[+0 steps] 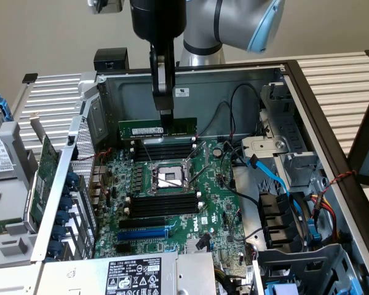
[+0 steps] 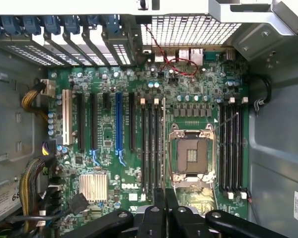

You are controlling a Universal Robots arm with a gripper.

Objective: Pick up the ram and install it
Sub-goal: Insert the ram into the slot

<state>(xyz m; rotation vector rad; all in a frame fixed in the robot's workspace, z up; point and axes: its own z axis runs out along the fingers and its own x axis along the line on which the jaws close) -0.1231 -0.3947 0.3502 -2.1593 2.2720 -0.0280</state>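
The long, thin green circuit-board ram stick with a white label point(image 1: 158, 128) hangs level in the air above the green motherboard point(image 1: 215, 203), near the case's rear wall. The black gripper point(image 1: 166, 120) is clamped on the stick's top edge.

The carrying step appears to be in hand, with the ram not yet seated. Seating likely calls for lining its lower edge up with an empty black memory slot point(image 1: 163, 150).

The exterior view shows the ram's height. The wrist view looks straight down past the closed fingers point(image 2: 159, 201) onto the slots point(image 2: 151, 144) beside the silver processor socket point(image 2: 191, 153).

The ram point(image 1: 141, 129) hangs from the end effector point(image 1: 166, 121) above the memory slots point(image 1: 163, 149), seemingly not touching. The CPU socket point(image 1: 168, 178) lies before them.
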